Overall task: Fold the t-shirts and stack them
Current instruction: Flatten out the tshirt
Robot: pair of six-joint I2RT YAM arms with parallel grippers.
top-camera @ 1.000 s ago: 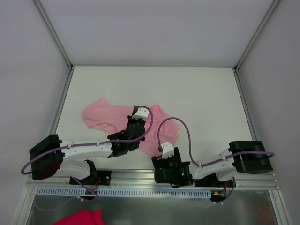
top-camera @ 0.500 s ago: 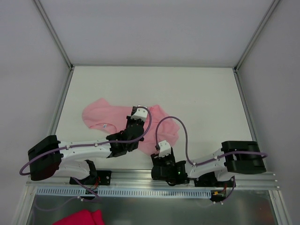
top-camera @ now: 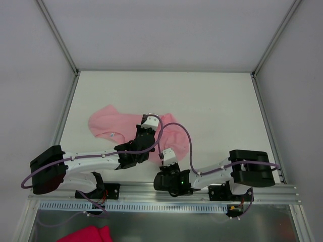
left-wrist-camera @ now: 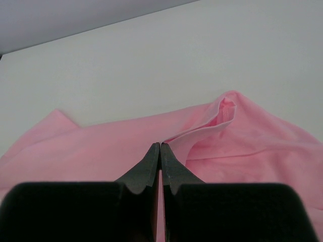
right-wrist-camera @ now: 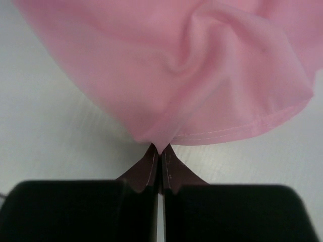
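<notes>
Pinching the pink t-shirt (top-camera: pixel 108 123) mid-frame: left gripper (left-wrist-camera: pixel 160 147) clamped on a fold, right gripper (right-wrist-camera: pixel 160 149) nipping its lower edge.

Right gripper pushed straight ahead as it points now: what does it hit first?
The pink t-shirt: the right gripper is shut on its edge, and bunched fabric lies directly ahead.

Top external: looks down from high behind the near edge, far enough back to take in the whole tabletop (top-camera: pixel 217 101). Left wrist: peers low over the left gripper (left-wrist-camera: pixel 160 146) toward the far edge, close to the pink t-shirt (left-wrist-camera: pixel 91 151). Right wrist: stares steeply down past the right gripper (right-wrist-camera: pixel 160 149), nearer still. All share that t-shirt by the near edge.
</notes>
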